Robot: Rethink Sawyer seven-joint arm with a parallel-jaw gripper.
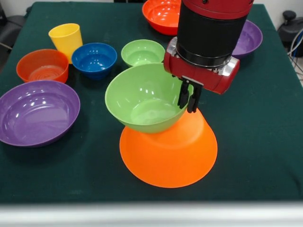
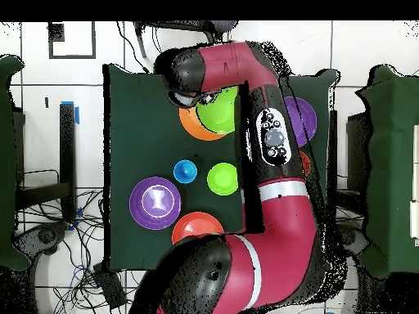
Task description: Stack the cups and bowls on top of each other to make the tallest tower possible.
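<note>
The big orange bowl (image 1: 168, 158) lies upturned near the table's front edge. A large green bowl (image 1: 142, 97) sits on it, mouth up and slightly tilted. My gripper (image 1: 189, 99) comes down from above, its fingers pinched on the right rim of that green bowl. In the overhead view the green bowl (image 2: 217, 110) sits on the orange bowl (image 2: 190, 124), with the arm covering the gripper. The yellow cup (image 1: 66, 40) stands at the back left. A light blue round top (image 2: 185, 172), seemingly the blue cup, shows only from overhead.
Left of the stack are a big purple bowl (image 1: 38, 111), a red-orange bowl (image 1: 42, 66) and a small dark blue bowl (image 1: 93, 59). A small green bowl (image 1: 142, 52) is behind the stack. A red-orange bowl (image 1: 161, 14) and a purple bowl (image 1: 248, 38) lie far back.
</note>
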